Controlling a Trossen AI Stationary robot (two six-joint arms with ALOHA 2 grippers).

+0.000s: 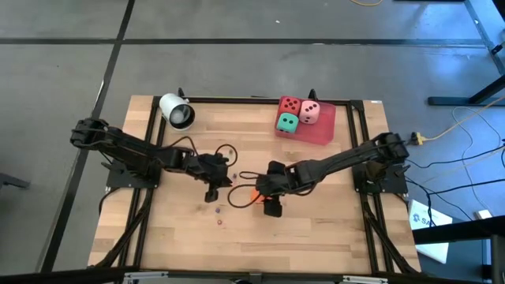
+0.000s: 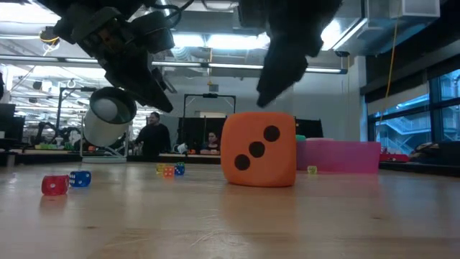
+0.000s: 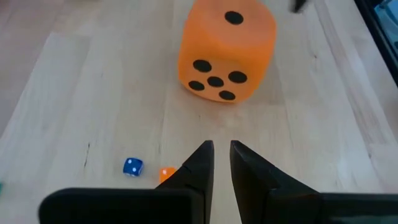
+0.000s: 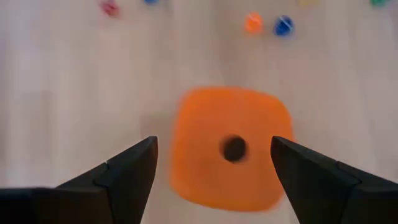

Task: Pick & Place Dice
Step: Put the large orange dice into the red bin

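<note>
Three dice, red, pink and green, already sit in the red bin at the table's one o'clock corner; the orange die is left, near the middle of the table. Right pincer hangs over it, fingers spread wide to either side, holding nothing. Left pincer waits at the die's nine o'clock, nearly closed and empty, with tiny dice scattered nearby.

Orange die (dark pips)
</note>
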